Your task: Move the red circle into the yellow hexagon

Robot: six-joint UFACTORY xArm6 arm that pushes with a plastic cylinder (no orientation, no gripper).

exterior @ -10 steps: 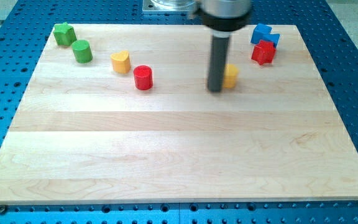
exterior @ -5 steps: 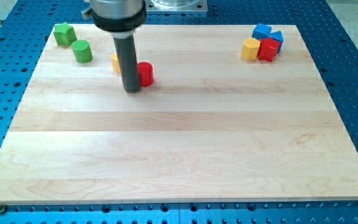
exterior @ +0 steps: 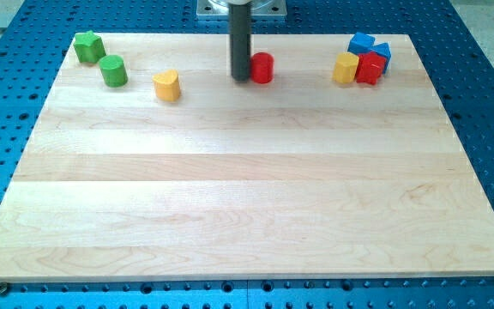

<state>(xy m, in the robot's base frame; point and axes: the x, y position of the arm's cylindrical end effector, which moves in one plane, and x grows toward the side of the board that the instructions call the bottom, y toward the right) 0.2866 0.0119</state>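
The red circle (exterior: 263, 67) stands near the top middle of the wooden board. My tip (exterior: 241, 77) touches its left side. The yellow hexagon (exterior: 346, 68) sits at the view's top right, to the right of the red circle with a gap between them. It rests against a red block (exterior: 368, 68).
Two blue blocks (exterior: 361, 43) (exterior: 379, 52) sit just above the red block at the top right. A yellow heart-shaped block (exterior: 167, 86) lies left of my tip. A green cylinder (exterior: 113, 71) and another green block (exterior: 87, 46) stand at the top left.
The yellow hexagon moved up and right against the red block. My tip then swung left behind the red circle and pushed it up and right toward the hexagon.
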